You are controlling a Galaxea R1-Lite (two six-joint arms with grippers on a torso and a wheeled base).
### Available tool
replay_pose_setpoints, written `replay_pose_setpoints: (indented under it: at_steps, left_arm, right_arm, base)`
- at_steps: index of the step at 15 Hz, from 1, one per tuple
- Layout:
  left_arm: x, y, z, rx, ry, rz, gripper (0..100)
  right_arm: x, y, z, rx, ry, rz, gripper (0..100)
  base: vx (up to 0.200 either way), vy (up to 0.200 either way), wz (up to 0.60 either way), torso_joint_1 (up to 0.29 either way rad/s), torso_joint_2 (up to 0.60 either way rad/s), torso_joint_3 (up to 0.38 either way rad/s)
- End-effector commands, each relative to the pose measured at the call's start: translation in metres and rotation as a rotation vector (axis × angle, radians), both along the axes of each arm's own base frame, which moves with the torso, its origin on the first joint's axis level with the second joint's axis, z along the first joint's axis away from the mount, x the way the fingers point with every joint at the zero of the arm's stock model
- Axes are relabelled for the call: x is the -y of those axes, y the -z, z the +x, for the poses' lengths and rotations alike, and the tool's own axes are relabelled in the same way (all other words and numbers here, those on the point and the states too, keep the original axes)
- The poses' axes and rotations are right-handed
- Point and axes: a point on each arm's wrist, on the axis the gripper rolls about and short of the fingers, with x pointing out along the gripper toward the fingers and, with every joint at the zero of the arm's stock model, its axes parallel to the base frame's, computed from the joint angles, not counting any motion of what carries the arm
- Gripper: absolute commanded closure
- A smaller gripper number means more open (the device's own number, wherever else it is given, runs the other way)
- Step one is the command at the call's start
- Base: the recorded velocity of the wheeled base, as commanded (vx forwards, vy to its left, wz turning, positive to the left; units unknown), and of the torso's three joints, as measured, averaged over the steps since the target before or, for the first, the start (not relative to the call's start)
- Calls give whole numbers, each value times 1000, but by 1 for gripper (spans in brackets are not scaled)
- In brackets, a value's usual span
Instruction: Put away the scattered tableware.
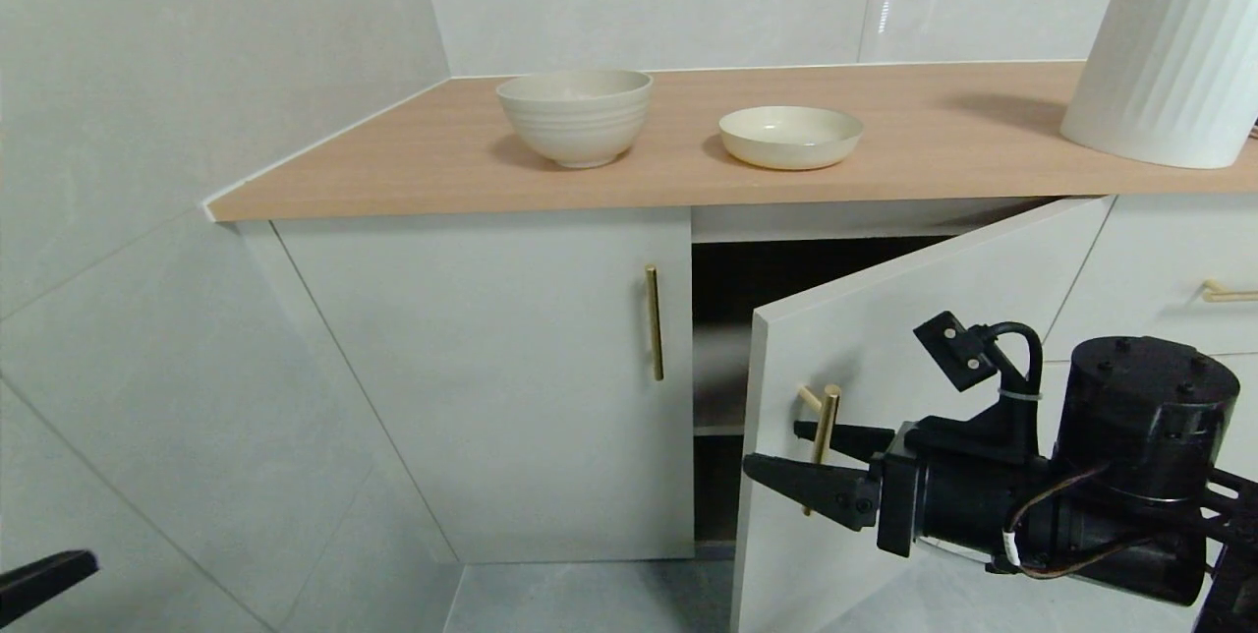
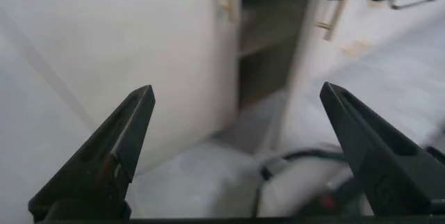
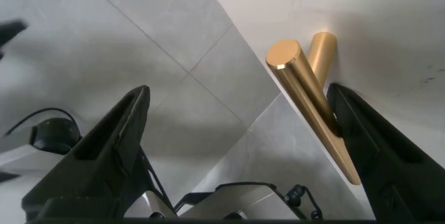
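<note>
On the wooden countertop [image 1: 924,137] stand a deep ribbed cream bowl [image 1: 575,117] and, to its right, a shallow cream bowl [image 1: 791,136]. Below them the right cabinet door [image 1: 885,368] hangs partly open. My right gripper [image 1: 774,446] is open at that door's gold handle [image 1: 826,427], one finger on each side of the bar; the handle [image 3: 313,99] lies close to one finger [image 3: 375,154]. My left gripper [image 2: 236,147] is open and holds nothing, low and to the left of the cabinet, with one finger [image 1: 44,579] at the head view's bottom-left edge.
A tall white ribbed container [image 1: 1170,43] stands at the counter's right end. The left cabinet door [image 1: 491,368] is closed, with a gold handle [image 1: 654,323]. A shelf [image 1: 717,387] shows inside the dark opening. Tiled wall runs along the left.
</note>
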Motion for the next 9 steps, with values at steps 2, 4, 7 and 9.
replay_pose_setpoints:
  at_steps: [2,4,7,9]
  left_arm:
    - [28,-6,110,-283,247,27,100]
    - [41,4,132,-314,276,45,100]
    - [72,32,183,-354,300,45,100]
    - [92,46,203,-389,294,-25,100]
  right_arm:
    - [-12,2,-10,-5,-61,-4,0]
    - [-11,4,-10,-10,-61,-10,0]
    - [-11,4,-11,-11,-61,-11,0]
    - [-11,5,-10,-13,-61,-13,0]
  base:
    - [0,0,0,0,0,0]
    - [0,0,0,0,0,0]
    - [0,0,0,0,0,0]
    - [0,0,0,0,0,0]
